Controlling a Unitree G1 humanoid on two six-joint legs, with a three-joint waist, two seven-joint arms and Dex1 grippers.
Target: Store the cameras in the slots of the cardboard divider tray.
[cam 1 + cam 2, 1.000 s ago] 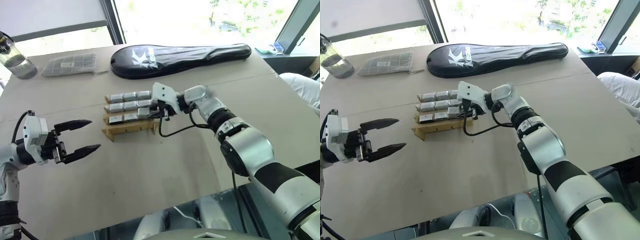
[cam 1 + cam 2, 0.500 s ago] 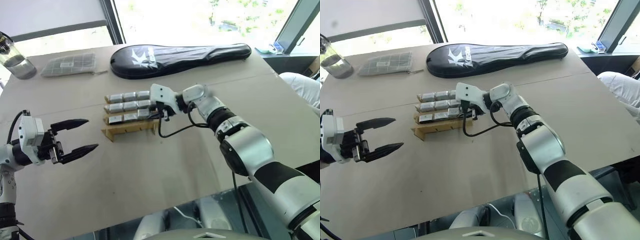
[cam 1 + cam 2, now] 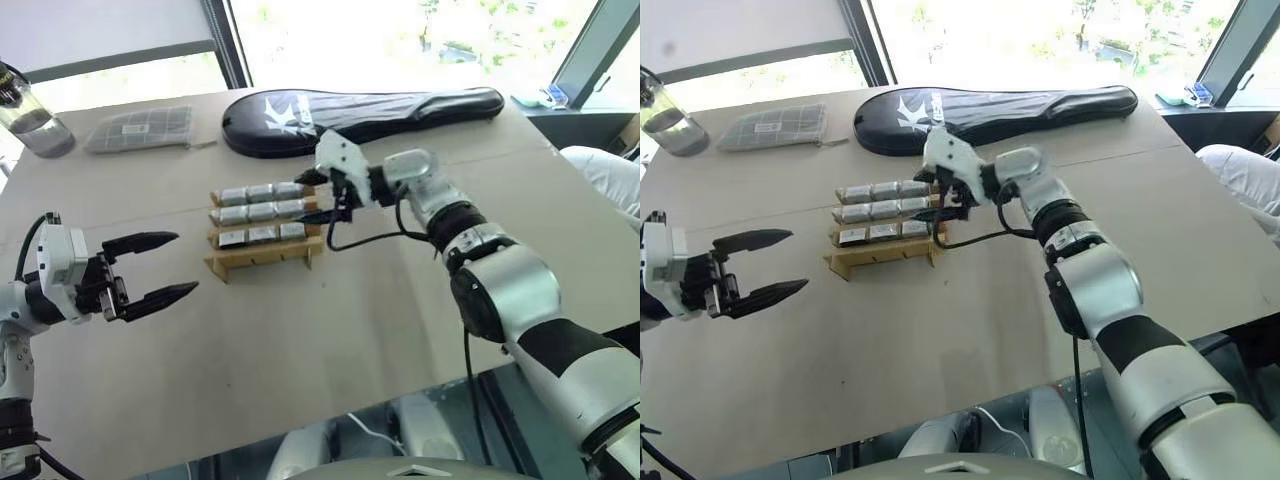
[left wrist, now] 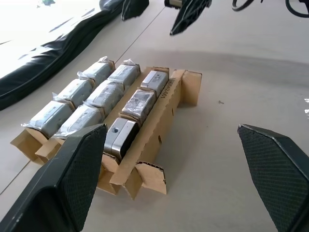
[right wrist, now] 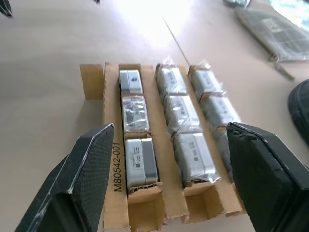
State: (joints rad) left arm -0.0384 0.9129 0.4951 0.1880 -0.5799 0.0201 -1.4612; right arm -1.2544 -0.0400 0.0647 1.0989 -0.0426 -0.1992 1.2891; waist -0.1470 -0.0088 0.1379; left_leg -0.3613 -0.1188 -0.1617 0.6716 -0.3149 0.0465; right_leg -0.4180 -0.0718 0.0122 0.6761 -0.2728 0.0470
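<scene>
Setting: a tan table [image 3: 300, 350] by bright windows, with a black racket case [image 3: 360, 112] across the upper middle of the left eye frame.
Right gripper [image 3: 322, 197]: middle of that frame, just right of the rack; both black fingers spread apart with nothing between them.
Left gripper [image 3: 150, 270]: lower left of the frame, fingers wide apart and empty, just short of the rack.
Cardboard divider tray [image 3: 262, 258]: centre of the frame, flat on the table; three rows look filled.
Cameras [image 5: 185, 114]: nine small silver blocks seated in the slots, several in crinkly clear wrap.
Handling: probably light and rigid; the wrap looks slippery, so pinch a block across its two long sides. The thin tray likely slides or bends if pushed.
Hard to tell: the front row's slots are barely made out behind the tray wall; the cameras' dark faces are not discernible; whether any loose camera remains cannot be told.
Far corner: a grey gridded pouch [image 3: 140, 128] and a water bottle [image 3: 30, 110], cut off at upper left.
</scene>
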